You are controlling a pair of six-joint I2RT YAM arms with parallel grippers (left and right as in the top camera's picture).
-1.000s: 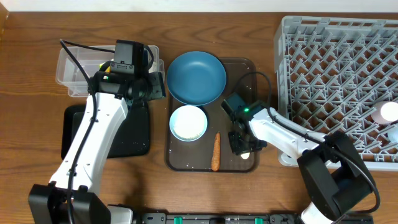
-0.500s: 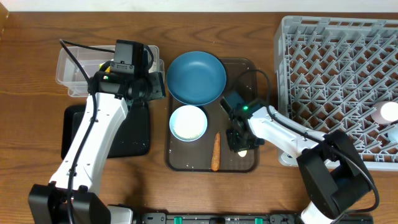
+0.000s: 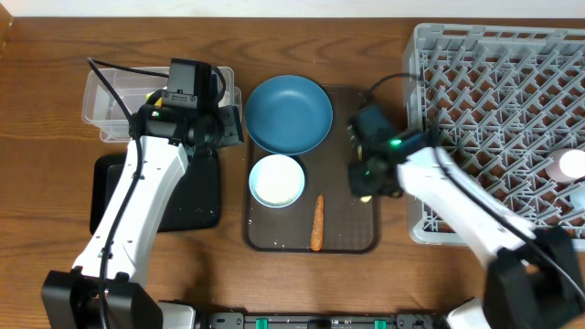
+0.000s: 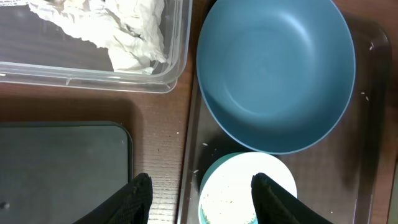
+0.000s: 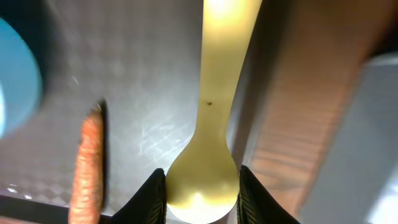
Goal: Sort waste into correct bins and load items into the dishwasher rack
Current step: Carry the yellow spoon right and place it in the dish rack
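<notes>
My right gripper (image 5: pixel 202 193) is shut on the pale yellow spoon (image 5: pixel 214 112) and holds it above the right edge of the brown serving tray (image 3: pixel 347 238); in the overhead view this gripper (image 3: pixel 367 187) is next to the grey dishwasher rack (image 3: pixel 494 110). The carrot stick (image 3: pixel 317 222) lies on the tray, also in the right wrist view (image 5: pixel 86 168). My left gripper (image 4: pixel 199 190) is open above the white bowl (image 3: pixel 277 180) holding rice grains (image 4: pixel 230 199). The dark blue bowl (image 3: pixel 289 113) sits behind the white one. White tissue (image 4: pixel 118 25) lies in the clear tub (image 3: pixel 114 100).
The black tray (image 3: pixel 187 196) lies below the tub, partly under my left arm. A pink cup (image 3: pixel 569 164) and a light blue cup (image 3: pixel 578 196) stand at the rack's right edge. Loose rice grains (image 4: pixel 367 93) dot the serving tray.
My right gripper has lifted the spoon off the serving tray and moved up and right toward the rack. The left arm has not moved.
</notes>
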